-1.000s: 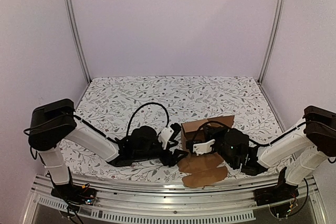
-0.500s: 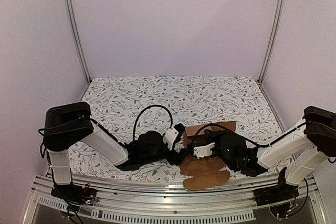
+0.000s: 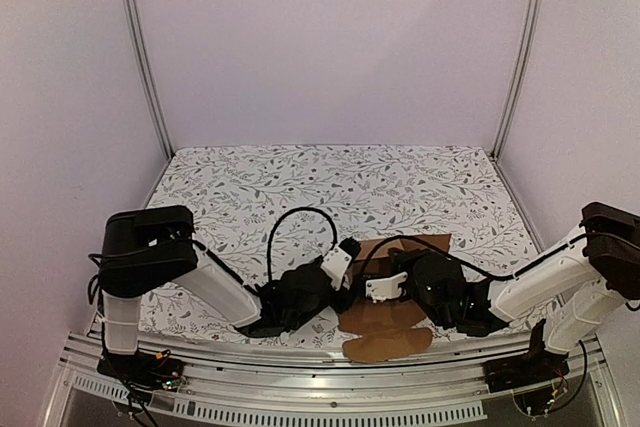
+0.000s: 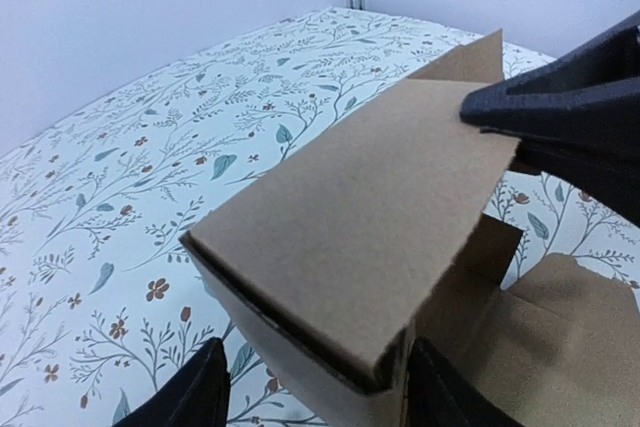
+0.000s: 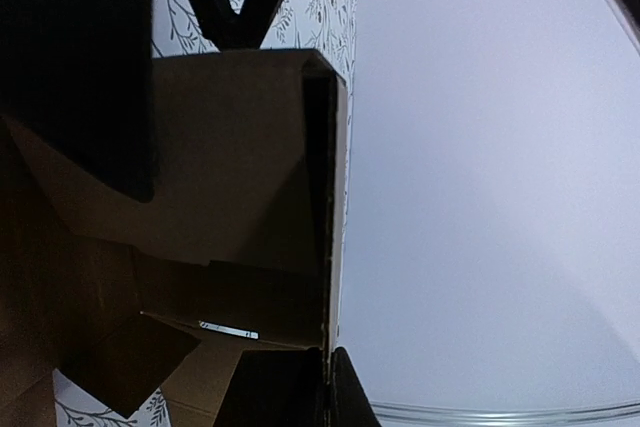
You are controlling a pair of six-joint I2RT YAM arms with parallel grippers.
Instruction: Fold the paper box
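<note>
The paper box point(image 3: 405, 259) is brown cardboard, partly folded, near the table's front centre, with loose flaps point(image 3: 388, 331) lying flat toward the near edge. My left gripper point(image 3: 347, 269) is open and straddles the box's near corner point(image 4: 330, 247). Its left finger point(image 4: 190, 397) stands clear of the wall, and its right finger point(image 4: 450, 392) is against the inner side. My right gripper point(image 5: 327, 379) is shut on the top panel of the box point(image 5: 322, 197). In the left wrist view its dark fingers point(image 4: 560, 107) pinch the top panel's edge.
A floral tablecloth point(image 3: 300, 187) covers the table. Metal posts point(image 3: 140, 47) point(image 3: 520, 47) and pale purple walls enclose the back and sides. An aluminium rail point(image 3: 300, 402) runs along the near edge by the arm bases. Black cables arch over both wrists.
My left arm has slid right up to the box, and its jaws have narrowed a little round the corner. The box has shifted slightly toward the near edge with the right gripper still holding it.
</note>
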